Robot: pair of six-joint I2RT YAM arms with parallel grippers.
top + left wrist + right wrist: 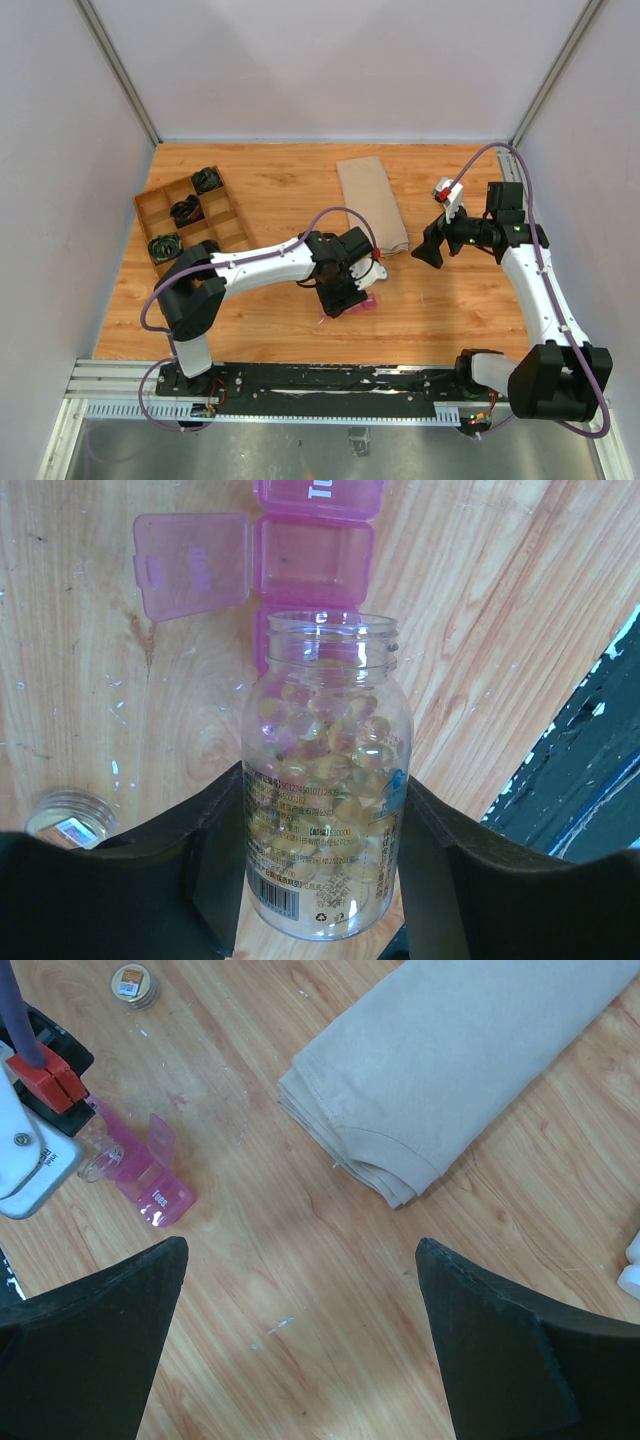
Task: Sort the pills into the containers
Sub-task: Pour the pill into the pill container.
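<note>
Left wrist view: clamped in the left gripper (325,825), an uncapped pill bottle (325,770), mouth at the pink containers (316,555) on the tabletop (500,630), one lid (192,565) flipped open. Pouring step, seemingly; next needs gentle tilting. Right gripper (302,1245) spread wide, empty.

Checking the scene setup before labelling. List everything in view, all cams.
pill bottle: 1, clear with yellowish capsules inside, uncapped; held by the left gripper, mouth toward the containers
containers: 1 strip, magenta-pink, one lid flipped open; on the table ahead of the left arm
cap: 1, clear, ribbed, round; on the table beside the bottle
cloth: 1, beige, folded; far middle of the table
wooden tray: 1, brown, divided; far left
black items: 3, black; in separate tray compartments
table: 1, wood grain
left gripper: closed on the pill bottle
right gripper: open, empty, above the right side
</note>
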